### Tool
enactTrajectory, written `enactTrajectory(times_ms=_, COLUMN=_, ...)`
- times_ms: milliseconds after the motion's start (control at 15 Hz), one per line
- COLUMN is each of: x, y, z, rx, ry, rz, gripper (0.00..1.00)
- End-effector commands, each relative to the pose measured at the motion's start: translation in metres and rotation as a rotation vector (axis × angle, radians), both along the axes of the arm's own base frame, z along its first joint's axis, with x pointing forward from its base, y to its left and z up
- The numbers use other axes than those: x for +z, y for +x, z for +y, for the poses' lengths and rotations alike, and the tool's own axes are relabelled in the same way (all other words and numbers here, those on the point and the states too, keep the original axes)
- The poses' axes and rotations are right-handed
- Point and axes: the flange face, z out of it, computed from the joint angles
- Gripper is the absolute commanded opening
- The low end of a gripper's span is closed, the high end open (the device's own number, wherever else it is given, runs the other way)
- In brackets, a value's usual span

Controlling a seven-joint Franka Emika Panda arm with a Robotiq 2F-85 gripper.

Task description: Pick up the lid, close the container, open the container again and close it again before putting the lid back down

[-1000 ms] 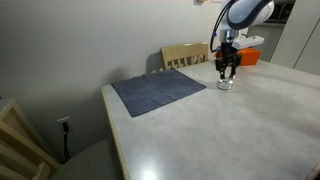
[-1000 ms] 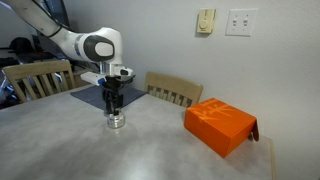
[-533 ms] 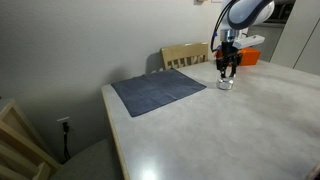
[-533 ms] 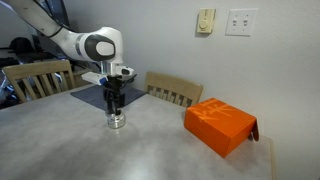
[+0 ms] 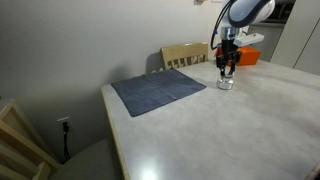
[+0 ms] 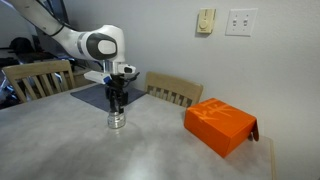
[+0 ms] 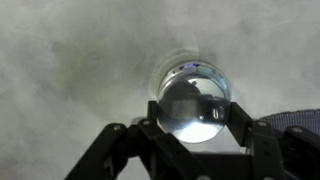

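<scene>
Hanging straight down over the table (image 6: 60,150), the gripper (image 6: 117,104) had its jaws drawn partway in on the lid (image 7: 195,100), a pale round disc that touched both fingers (image 7: 148,128) in the wrist view. Directly beneath stood the container (image 6: 117,121), just off a corner of the blue mat (image 5: 158,90) and toward the table's far edge. Whether lid met container could not be told. An orange box (image 6: 220,123) lay well apart, near a table edge.
</scene>
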Motion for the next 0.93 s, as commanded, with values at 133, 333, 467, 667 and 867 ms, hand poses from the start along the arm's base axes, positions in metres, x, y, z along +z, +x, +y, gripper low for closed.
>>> enactTrajectory(times_ms=133, x=0.0, y=0.0052, z=-0.0118, rx=0.052, ry=0.049, rz=0.008, gripper=0.44)
enactTrajectory(times_ms=333, x=-0.0014, y=0.0036, z=-0.0098, rx=0.106, ry=0.111, rz=0.033, gripper=0.44)
enactTrajectory(times_ms=467, x=-0.0004, y=0.0031, z=-0.0083, rx=0.134, ry=0.144, rz=0.039, gripper=0.44)
enactTrajectory(times_ms=667, x=-0.0009, y=0.0028, z=-0.0092, rx=0.143, ry=0.151, rz=0.036, gripper=0.44)
enactTrajectory(times_ms=867, x=-0.0018, y=0.0029, z=-0.0104, rx=0.135, ry=0.133, rz=0.025, gripper=0.44)
